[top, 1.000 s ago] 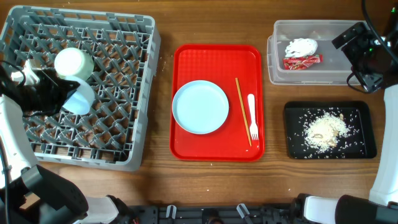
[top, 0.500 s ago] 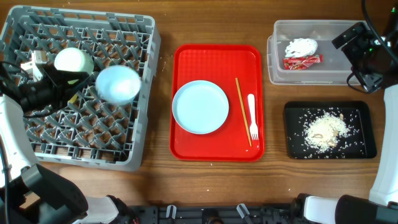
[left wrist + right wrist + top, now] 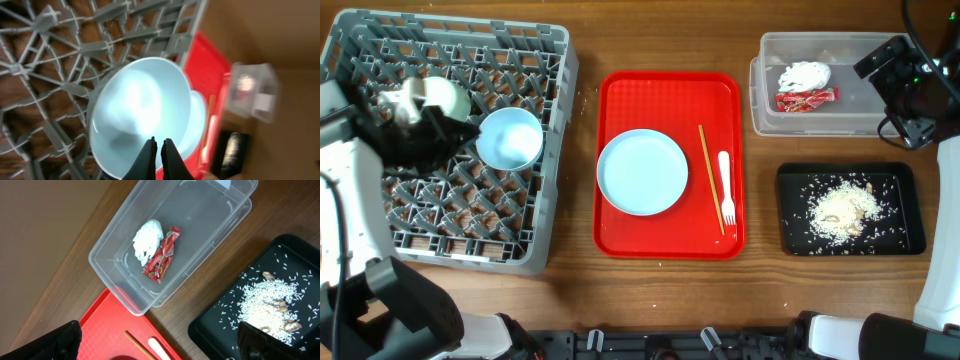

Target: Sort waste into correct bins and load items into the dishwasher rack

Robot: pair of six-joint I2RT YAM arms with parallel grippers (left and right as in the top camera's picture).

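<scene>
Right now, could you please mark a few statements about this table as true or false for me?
1. The pale blue plate lies on the red serving tray. True.
2. The napkin lies in the black tray. False: it is in the clear tub, beside the wrapper.
3. The pale blue bowl is over the rack, mouth up. True.
4. The right tool grips the fork. False: it is open; the fork lies on the red serving tray.
</scene>
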